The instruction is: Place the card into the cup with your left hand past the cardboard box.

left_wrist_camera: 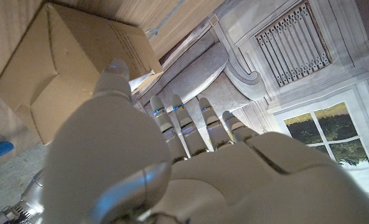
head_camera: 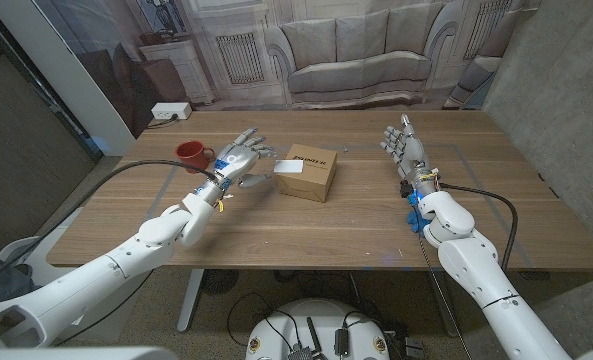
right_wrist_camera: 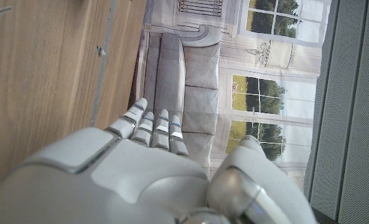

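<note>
My left hand [head_camera: 238, 158] is over the table between the red cup [head_camera: 189, 152] and the cardboard box [head_camera: 311, 172]. Its thumb and a fingertip pinch the near edge of a white card [head_camera: 289, 168], while the other fingers are spread. The card hangs over the box's left top corner. In the left wrist view the thumb [left_wrist_camera: 112, 78] stands in front of the box [left_wrist_camera: 60, 74], with a sliver of the card [left_wrist_camera: 120, 66] at its tip. The cup stands upright just left of the hand, its handle turned toward it. My right hand [head_camera: 406, 150] stands upright at the right, fingers apart, holding nothing.
A blue clip [head_camera: 413, 215] sits on my right wrist near the table's right front. A white power strip [head_camera: 170, 112] lies on the table at the far left corner. The backdrop with a printed sofa hangs behind the table.
</note>
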Action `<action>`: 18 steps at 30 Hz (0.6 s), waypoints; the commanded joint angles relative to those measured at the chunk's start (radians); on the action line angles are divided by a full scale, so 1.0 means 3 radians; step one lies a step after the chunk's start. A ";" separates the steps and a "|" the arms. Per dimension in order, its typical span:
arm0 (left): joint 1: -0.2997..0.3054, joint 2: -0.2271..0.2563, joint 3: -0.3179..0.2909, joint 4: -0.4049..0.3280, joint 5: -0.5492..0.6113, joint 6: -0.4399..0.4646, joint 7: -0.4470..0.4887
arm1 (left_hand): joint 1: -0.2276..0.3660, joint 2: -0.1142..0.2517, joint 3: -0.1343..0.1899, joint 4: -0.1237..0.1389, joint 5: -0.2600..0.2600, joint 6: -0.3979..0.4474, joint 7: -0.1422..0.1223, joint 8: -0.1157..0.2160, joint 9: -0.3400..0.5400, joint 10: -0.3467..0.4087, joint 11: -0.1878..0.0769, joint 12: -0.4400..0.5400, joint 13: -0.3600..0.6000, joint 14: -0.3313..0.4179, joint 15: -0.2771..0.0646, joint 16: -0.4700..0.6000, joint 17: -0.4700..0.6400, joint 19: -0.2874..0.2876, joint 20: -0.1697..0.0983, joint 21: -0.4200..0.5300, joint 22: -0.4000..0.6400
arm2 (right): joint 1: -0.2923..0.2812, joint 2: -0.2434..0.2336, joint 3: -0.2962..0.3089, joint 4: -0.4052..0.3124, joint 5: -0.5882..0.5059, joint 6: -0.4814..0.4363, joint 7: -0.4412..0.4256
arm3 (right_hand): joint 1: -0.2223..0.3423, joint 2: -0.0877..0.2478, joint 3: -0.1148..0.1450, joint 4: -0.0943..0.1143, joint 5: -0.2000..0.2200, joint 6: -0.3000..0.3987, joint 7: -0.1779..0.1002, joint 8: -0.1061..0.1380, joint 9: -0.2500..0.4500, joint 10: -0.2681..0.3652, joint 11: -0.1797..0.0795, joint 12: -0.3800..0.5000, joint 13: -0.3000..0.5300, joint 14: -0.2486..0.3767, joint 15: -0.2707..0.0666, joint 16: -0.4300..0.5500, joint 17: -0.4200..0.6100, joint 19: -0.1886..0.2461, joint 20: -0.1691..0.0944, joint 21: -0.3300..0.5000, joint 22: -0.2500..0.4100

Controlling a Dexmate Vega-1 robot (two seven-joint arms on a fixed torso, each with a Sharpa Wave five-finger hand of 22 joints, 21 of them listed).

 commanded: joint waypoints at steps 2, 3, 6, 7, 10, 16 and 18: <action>-0.0060 -0.0081 0.0091 0.0161 0.0051 -0.0023 0.0221 | 0.0056 -0.0004 0.0017 -0.0011 -0.0016 0.0064 0.0002 0.0038 0.0006 0.0070 0.0008 0.0018 0.0018 0.0040 -0.0524 0.0007 0.0005 0.0027 -0.0027 0.0011 0.0009 | 0.0027 0.0005 0.0008 0.0037 0.0008 0.0001 0.0031 | -0.0003 0.0019 -0.0013 -0.0002 0.0006 0.0024 0.0005 0.0009 0.0013 0.0030 -0.0004 0.0016 0.0011 0.0031 0.0003 0.0014 0.0012 0.0025 -0.0018 -0.0001 0.0004; -0.0064 -0.0084 0.0097 0.0171 0.0049 -0.0025 0.0230 | 0.0060 -0.0003 0.0017 -0.0011 -0.0018 0.0069 0.0002 0.0039 0.0006 0.0074 0.0008 0.0019 0.0018 0.0042 -0.0524 0.0007 0.0005 0.0028 -0.0027 0.0010 0.0009 | 0.0029 0.0001 0.0006 0.0041 0.0004 0.0001 0.0036 | -0.0003 0.0019 -0.0013 -0.0002 0.0006 0.0025 0.0007 0.0009 0.0013 0.0030 -0.0004 0.0016 0.0011 0.0029 0.0001 0.0014 0.0012 0.0025 -0.0018 -0.0001 0.0004; -0.0070 -0.0095 0.0115 0.0200 0.0043 -0.0032 0.0266 | 0.0066 -0.0002 0.0016 -0.0012 -0.0024 0.0082 0.0002 0.0042 0.0006 0.0088 0.0008 0.0019 0.0017 0.0049 -0.0520 0.0007 0.0006 0.0030 -0.0027 0.0009 0.0009 | 0.0030 0.0002 0.0006 0.0044 0.0003 0.0000 0.0039 | -0.0003 0.0019 -0.0014 -0.0002 0.0006 0.0025 0.0006 0.0009 0.0013 0.0030 -0.0004 0.0016 0.0011 0.0033 0.0002 0.0015 0.0012 0.0027 -0.0019 -0.0002 0.0004; -0.0073 -0.0100 0.0123 0.0213 0.0046 -0.0036 0.0289 | 0.0069 -0.0002 0.0016 -0.0012 -0.0026 0.0088 0.0002 0.0044 0.0006 0.0094 0.0008 0.0019 0.0017 0.0052 -0.0520 0.0007 0.0006 0.0030 -0.0029 0.0008 0.0009 | 0.0032 0.0001 0.0006 0.0044 0.0004 -0.0003 0.0040 | -0.0003 0.0019 -0.0014 -0.0002 0.0006 0.0025 0.0006 0.0009 0.0013 0.0031 -0.0004 0.0016 0.0011 0.0033 0.0004 0.0015 0.0012 0.0026 -0.0018 -0.0002 0.0004; -0.0076 -0.0112 0.0143 0.0238 0.0053 -0.0037 0.0340 | 0.0075 -0.0003 0.0015 -0.0013 -0.0030 0.0099 0.0002 0.0047 0.0006 0.0105 0.0009 0.0019 0.0017 0.0057 -0.0519 0.0007 0.0006 0.0031 -0.0029 0.0007 0.0009 | 0.0035 0.0008 0.0008 0.0045 0.0014 -0.0012 0.0041 | -0.0003 0.0020 -0.0015 -0.0003 0.0006 0.0025 0.0005 0.0009 0.0013 0.0029 -0.0004 0.0015 0.0011 0.0033 0.0001 0.0015 0.0012 0.0028 -0.0019 -0.0003 0.0004; -0.0089 -0.0151 0.0180 0.0318 0.0054 -0.0037 0.0455 | 0.0089 0.0003 0.0015 -0.0013 -0.0041 0.0131 0.0002 0.0055 0.0006 0.0133 0.0009 0.0020 0.0017 0.0077 -0.0518 0.0009 0.0007 0.0049 -0.0037 0.0011 0.0009 | 0.0031 0.0005 0.0008 0.0053 0.0009 -0.0011 0.0052 | -0.0004 0.0020 -0.0017 -0.0003 0.0006 0.0024 0.0005 0.0009 0.0013 0.0029 -0.0006 0.0014 0.0011 0.0031 0.0001 0.0013 0.0012 0.0028 -0.0018 -0.0005 0.0005; -0.0099 -0.0166 0.0193 0.0351 0.0053 -0.0043 0.0502 | 0.0100 0.0008 0.0016 -0.0013 -0.0049 0.0153 0.0002 0.0061 0.0006 0.0156 0.0009 0.0021 0.0017 0.0088 -0.0518 0.0009 0.0007 0.0053 -0.0035 0.0009 0.0009 | 0.0026 0.0002 0.0011 0.0052 0.0008 -0.0009 0.0054 | -0.0004 0.0020 -0.0018 -0.0004 0.0006 0.0024 0.0007 0.0009 0.0013 0.0029 -0.0006 0.0014 0.0011 0.0028 0.0004 0.0012 0.0012 0.0029 -0.0017 -0.0005 0.0005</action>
